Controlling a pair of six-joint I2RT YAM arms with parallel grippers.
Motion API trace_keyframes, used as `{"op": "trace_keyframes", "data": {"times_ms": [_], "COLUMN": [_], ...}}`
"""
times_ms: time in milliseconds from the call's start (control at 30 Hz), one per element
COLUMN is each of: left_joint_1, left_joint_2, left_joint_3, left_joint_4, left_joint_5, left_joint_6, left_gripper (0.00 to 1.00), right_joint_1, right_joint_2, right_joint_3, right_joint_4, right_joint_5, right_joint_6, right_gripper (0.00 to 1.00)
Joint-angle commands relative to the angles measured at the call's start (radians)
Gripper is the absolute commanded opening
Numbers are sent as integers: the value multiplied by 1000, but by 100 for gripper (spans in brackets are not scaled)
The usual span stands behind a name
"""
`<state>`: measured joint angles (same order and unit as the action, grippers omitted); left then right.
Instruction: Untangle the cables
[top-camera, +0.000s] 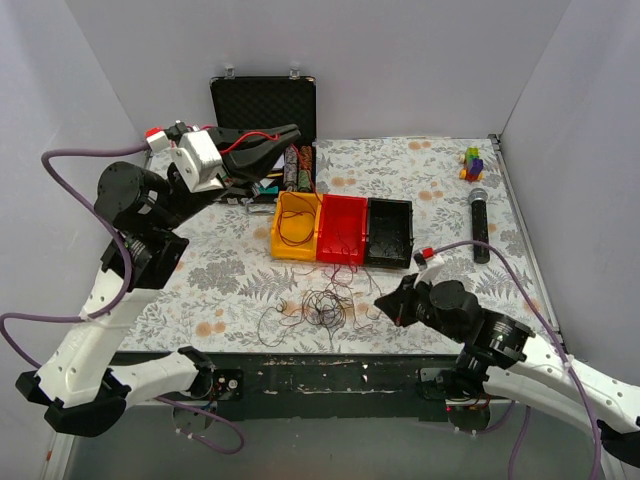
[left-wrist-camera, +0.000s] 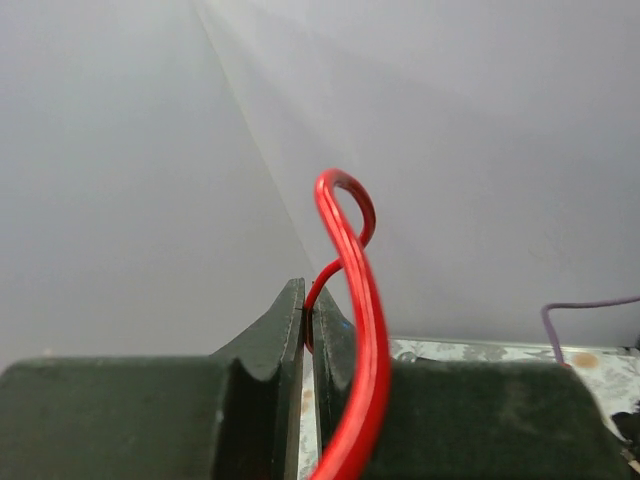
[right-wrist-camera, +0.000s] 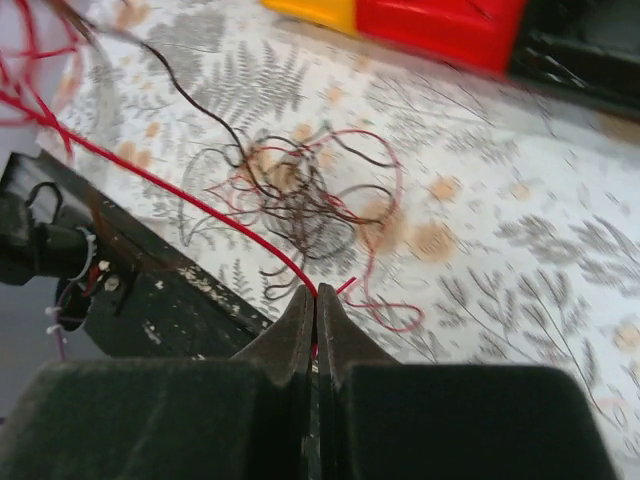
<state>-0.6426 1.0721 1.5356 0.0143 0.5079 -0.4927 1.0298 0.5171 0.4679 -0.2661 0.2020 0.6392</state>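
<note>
The cables (top-camera: 322, 305) lie in a loose nest of thin red, orange and dark brown wires on the table near its front edge; the nest also shows in the right wrist view (right-wrist-camera: 300, 190). My left gripper (top-camera: 296, 131) is raised high at the back by the black case, shut on a red wire (left-wrist-camera: 352, 250) that loops above the closed jaws (top-camera: 252, 139). My right gripper (top-camera: 380, 302) is low, just right of the nest, shut on another red wire (right-wrist-camera: 170, 185) that runs from its tips (right-wrist-camera: 316, 291) off to the left.
A yellow bin (top-camera: 280, 238) holding an orange wire, a red bin (top-camera: 343, 245) and a black bin (top-camera: 390, 250) stand side by side behind the nest. An open black case (top-camera: 263, 100) is at the back. A microphone (top-camera: 479, 225) and toy blocks (top-camera: 472, 162) lie at the right.
</note>
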Motion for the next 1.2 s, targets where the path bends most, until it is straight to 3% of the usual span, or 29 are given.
{"op": "trace_keyframes", "data": {"times_ms": [0, 300, 567, 1067, 1167], "left_joint_1": [8, 8, 6, 6, 6], "left_joint_2": [-23, -9, 25, 212, 302], "left_joint_3": [18, 31, 53, 383, 553], "left_joint_4": [128, 301, 461, 555, 526], "left_joint_5": [-149, -282, -384, -540, -601], "left_joint_6": [98, 275, 515, 891, 922], "left_gripper": [0, 0, 0, 0, 0], "right_joint_1": [4, 4, 4, 4, 4], "right_joint_2": [-112, -120, -61, -154, -154], "right_joint_3": [-24, -32, -21, -55, -57], "right_joint_4": [-322, -574, -585, -677, -668], "right_joint_5": [230, 309, 324, 352, 347], "right_joint_6": [253, 502, 602, 706, 694], "right_gripper": [1, 1, 1, 1, 1]}}
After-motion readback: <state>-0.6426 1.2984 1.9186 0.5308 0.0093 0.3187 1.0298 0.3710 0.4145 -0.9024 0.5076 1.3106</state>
